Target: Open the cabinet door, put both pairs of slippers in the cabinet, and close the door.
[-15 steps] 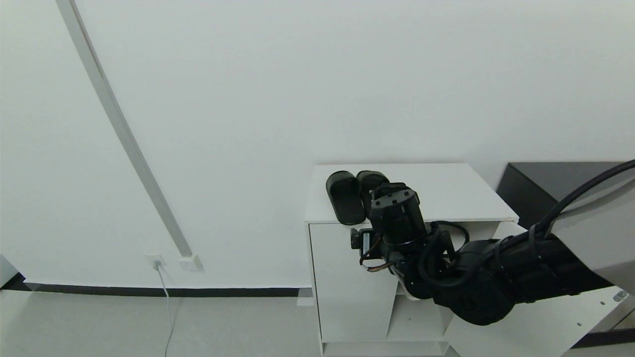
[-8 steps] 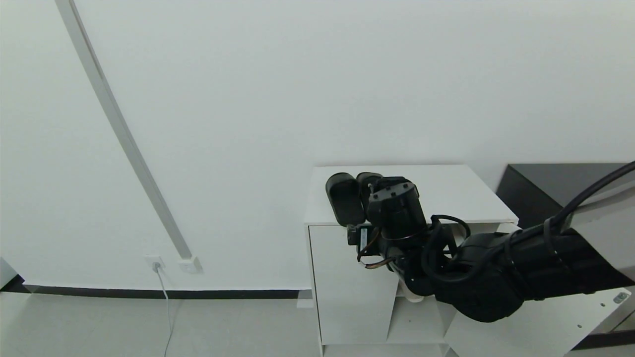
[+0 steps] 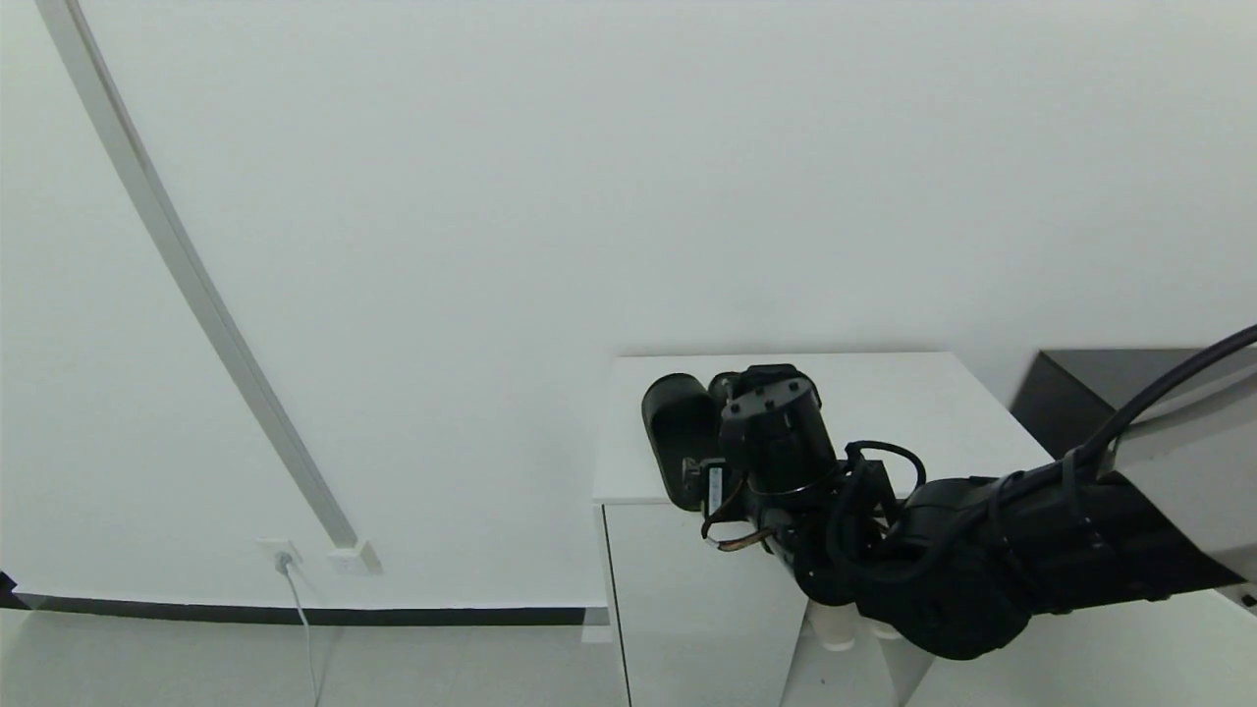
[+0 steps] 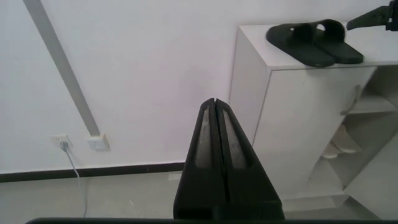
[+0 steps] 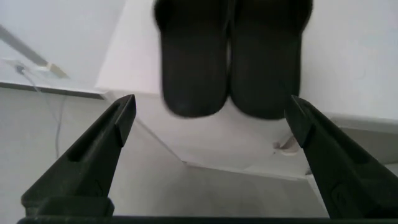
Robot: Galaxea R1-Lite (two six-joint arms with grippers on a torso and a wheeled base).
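Your right arm (image 3: 781, 442) is stretched forward over the front edge of the cabinet (image 5: 367, 68). The right gripper (image 5: 210, 102) is spread wide, one finger either side of the black slippers (image 5: 227, 50), not touching them. The pair lies just ahead of it on the cabinet top, heels past the edge. Your left gripper (image 4: 213, 106) is pressed closed, holding nothing, with the cabinet off to its side. Since a second ago the right wrist has closed in over the pair, and the head camera has shifted.
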